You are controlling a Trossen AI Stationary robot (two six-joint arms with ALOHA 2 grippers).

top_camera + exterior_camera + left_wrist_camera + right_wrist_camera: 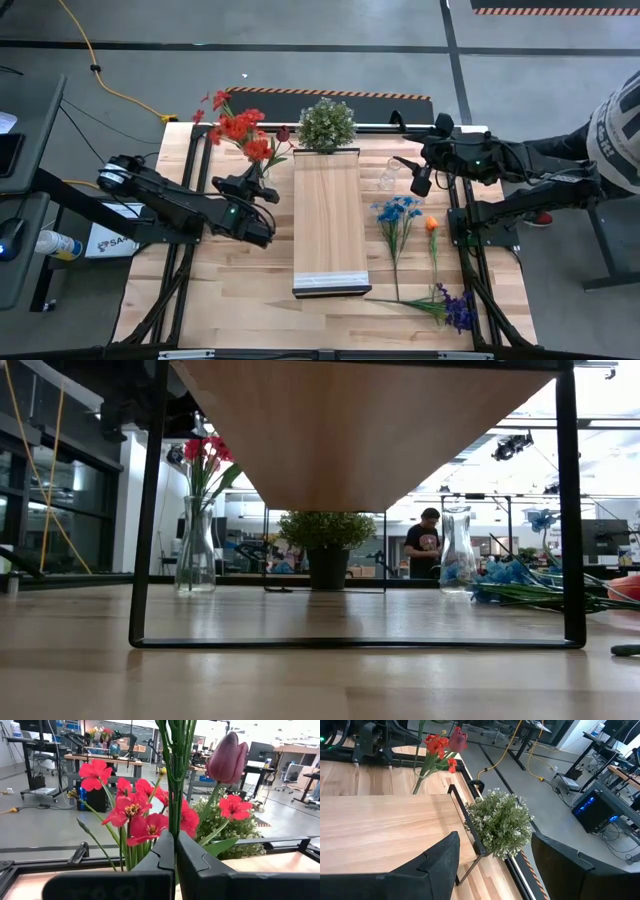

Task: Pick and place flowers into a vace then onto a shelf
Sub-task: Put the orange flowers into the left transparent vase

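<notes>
Red flowers (243,130) with one dark purple bud (227,757) stand in a glass vase (195,555) on the table left of the shelf (328,220). My left gripper (262,190) is shut on their stems. Blue (398,212), orange (431,224) and purple (455,308) flowers lie loose on the table right of the shelf. A second glass vase (388,178) stands empty near them. My right gripper (408,172) hangs open above the far right of the table, holding nothing. My left gripper pinches the bundle of thin green stems (175,827) between its two fingertips (165,850), below the blooms. The fingers come in level and lie across the upright stems. The vase's base rests on the table in the low view.
A bushy green potted plant (326,124) stands at the shelf's far end. The shelf's black frame legs (145,510) rise from the table. A person's sleeve (620,130) shows at the right edge; another person (425,545) stands far behind the table.
</notes>
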